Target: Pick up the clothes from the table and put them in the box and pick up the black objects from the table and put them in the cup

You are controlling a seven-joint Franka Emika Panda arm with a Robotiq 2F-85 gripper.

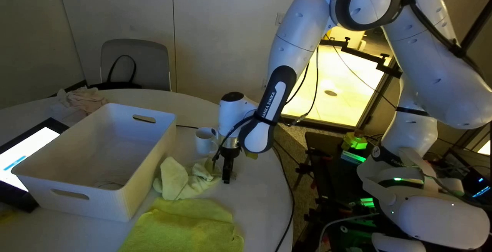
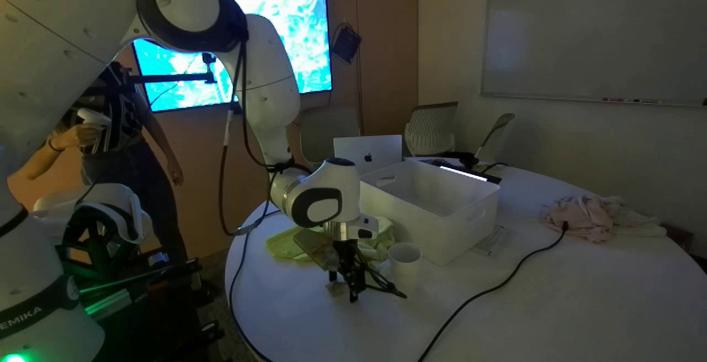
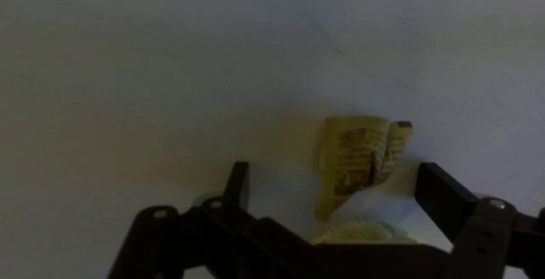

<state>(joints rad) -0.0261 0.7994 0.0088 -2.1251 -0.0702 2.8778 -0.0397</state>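
2 jaws of the gripper stood apart, a wrapper between them.
In the wrist view it lay nearer the right-hand finger, lengthwise across the closing line; a pale cloth, mostly hidden there, lay on the table between gripper and box. Whether there were black objects for the cup couldn't be made out.

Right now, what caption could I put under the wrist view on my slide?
Open claw over the table, a crumpled printed scrap seen between its jaws, cloth showing near the bottom edge.
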